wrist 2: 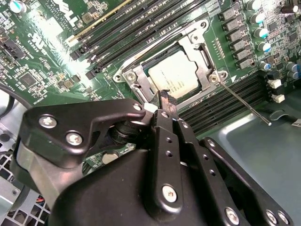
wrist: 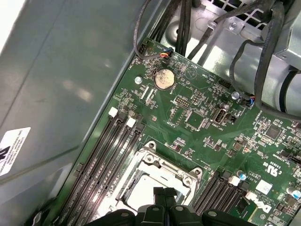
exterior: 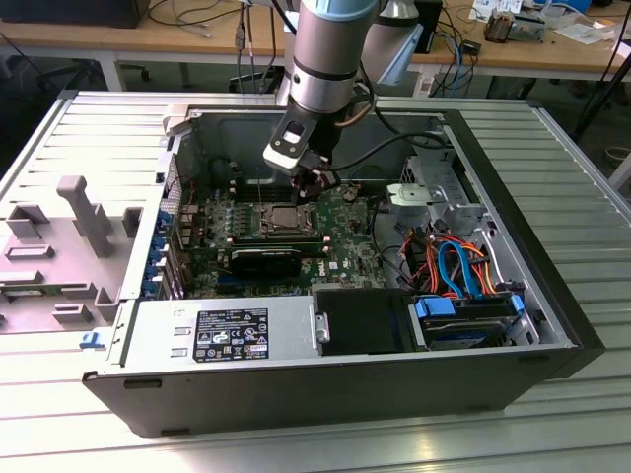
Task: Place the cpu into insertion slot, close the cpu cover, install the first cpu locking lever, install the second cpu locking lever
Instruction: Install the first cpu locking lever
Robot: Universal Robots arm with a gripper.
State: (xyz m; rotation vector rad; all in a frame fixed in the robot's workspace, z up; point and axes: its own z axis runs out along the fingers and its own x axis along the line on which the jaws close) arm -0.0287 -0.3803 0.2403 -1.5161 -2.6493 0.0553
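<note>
The cpu [wrist 2: 176, 75] lies flat in the insertion slot, its silvery top showing through the window of the cpu cover [wrist 2: 203, 70], which is down over it. One thin locking lever [wrist 2: 244, 102] sticks out free from a socket corner, across the black memory slots. Another lever [wrist 2: 157, 43] runs close along the socket's edge. My gripper [wrist 2: 164, 100] hangs just above the socket with its black fingertips together and nothing between them. In the first wrist view the gripper [wrist: 164, 193] sits over the cpu [wrist: 141, 190] and cover [wrist: 162, 165]. The exterior view shows the gripper [exterior: 308, 185] above the socket [exterior: 279, 217].
The green motherboard [exterior: 345, 232] lies inside an open computer case [exterior: 552, 296] on a ribbed metal table. Black memory slots [wrist: 101, 155] flank the socket. Loose cables [exterior: 449, 261], a drive bay and a power supply [exterior: 227, 330] fill the near side. A grey moulded tray [exterior: 69, 246] lies at the exterior view's left.
</note>
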